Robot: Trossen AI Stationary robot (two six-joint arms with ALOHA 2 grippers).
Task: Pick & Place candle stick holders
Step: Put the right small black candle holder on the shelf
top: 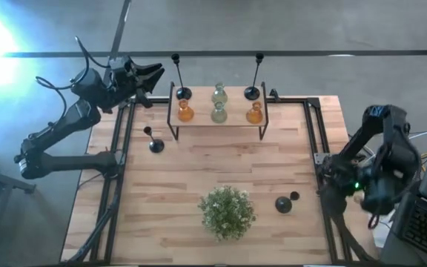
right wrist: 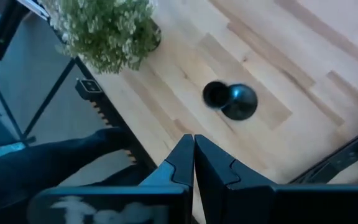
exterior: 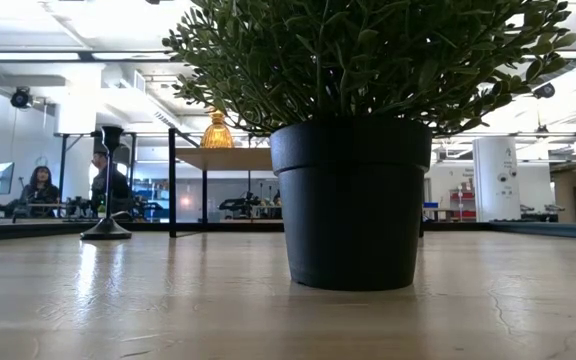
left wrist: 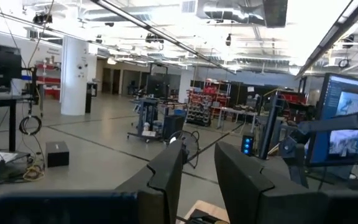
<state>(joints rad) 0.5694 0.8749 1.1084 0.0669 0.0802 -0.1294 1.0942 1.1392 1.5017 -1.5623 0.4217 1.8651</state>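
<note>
On a small raised shelf [top: 217, 122] at the table's far side stand two tall black candle stick holders [top: 178, 78] [top: 256, 74] and several glass ones, amber [top: 186, 113] and pale green [top: 219, 95]. One short black holder [top: 154, 142] stands on its round base left of the shelf. Another [top: 285, 202] [right wrist: 230, 99] stands near the right edge. My left gripper [top: 156, 71] [left wrist: 197, 177] is open, raised beyond the table's far left corner, with nothing between its fingers. My right gripper [top: 330, 178] [right wrist: 194, 158] is shut and empty, pointing down over the table's right edge.
A bushy green plant [top: 227, 211] in a black pot [exterior: 353, 200] stands near the front middle and fills the low view. Black frame rails [top: 313, 133] run along the table's left and right sides. Bare wood lies between the shelf and the plant.
</note>
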